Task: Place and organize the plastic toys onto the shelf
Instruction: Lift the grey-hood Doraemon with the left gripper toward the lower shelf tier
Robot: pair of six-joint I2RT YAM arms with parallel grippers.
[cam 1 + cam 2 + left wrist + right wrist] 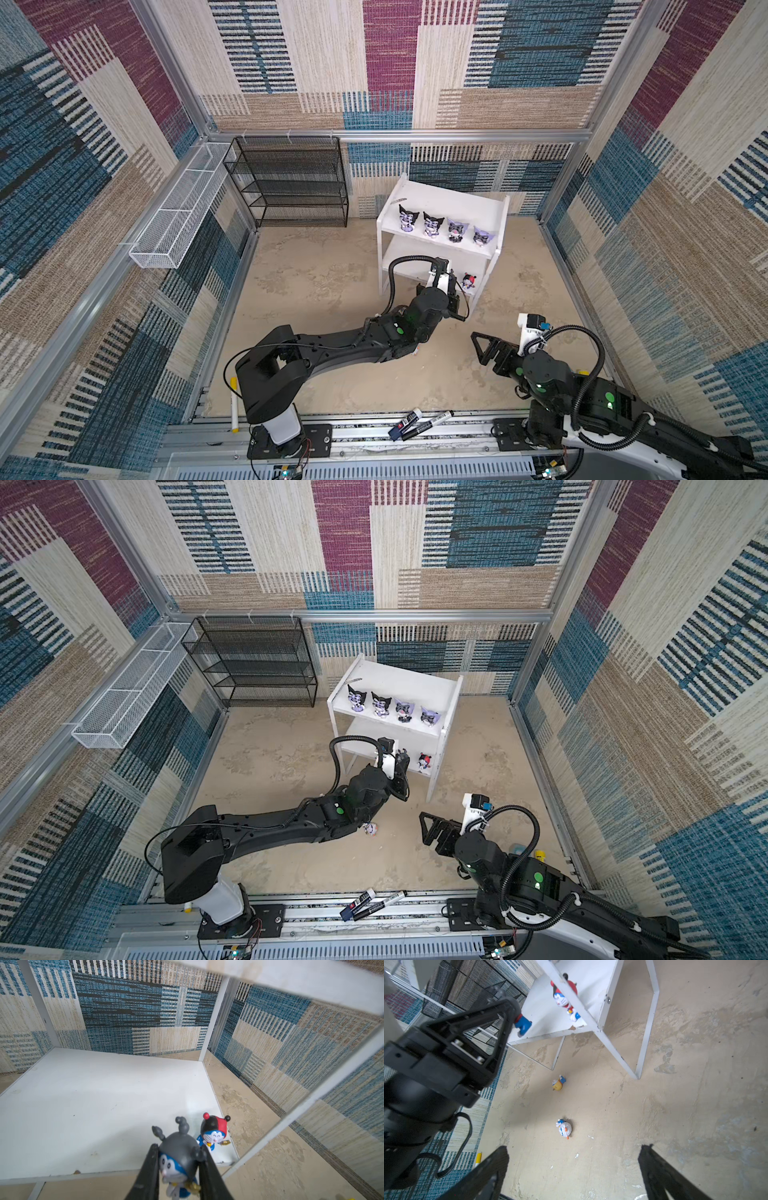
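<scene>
The white shelf (pixel 453 199) stands at about one o'clock from the middle of the floor (pixel 332 291). On its upper board four hooded figures (pixel 433 224) stand in a row along the front edge. The two black-hooded ones are toward nine o'clock and the two lilac ones toward three.

On the lower board a red-and-black-hatted toy (pixel 215 1130) stands upright in the front corner at the three o'clock end. Just beside it, on its nine o'clock side, the left gripper (pixel 179 1146) has its fingers (pixel 149 1167) pinched tight on a grey-hatted toy (pixel 178 1161) at the board's front edge. I can't tell whether the toy's feet touch the board.

The right gripper (pixel 574 1148) hangs over the floor at about five o'clock from the shelf, spread wide and holding nothing.

Two more toys lie tipped over on the floor toward six o'clock from the shelf, apart from each other: a yellow-hatted toy (pixel 558 1084) and a white-hatted toy (pixel 564 1128).
</scene>
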